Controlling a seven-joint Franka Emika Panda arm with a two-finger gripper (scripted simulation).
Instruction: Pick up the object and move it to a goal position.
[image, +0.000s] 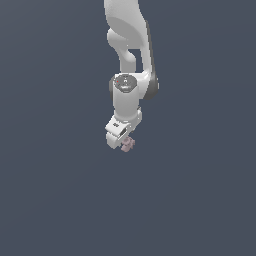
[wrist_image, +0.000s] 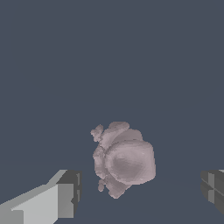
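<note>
Your gripper (wrist_image: 140, 192) is spread wide, the object (wrist_image: 124, 159) sitting between its fingers, untouched: grasp, lift and carry all remain.

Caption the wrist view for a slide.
Open gripper straddling the knobbly dusty-pink object, fingers clear of it on both sides.

No readable text, label, brand or number shows in either view. The only mark is a small dark smudge on the white end effector (image: 121, 140) body, too blurred to read in the exterior view.
</note>
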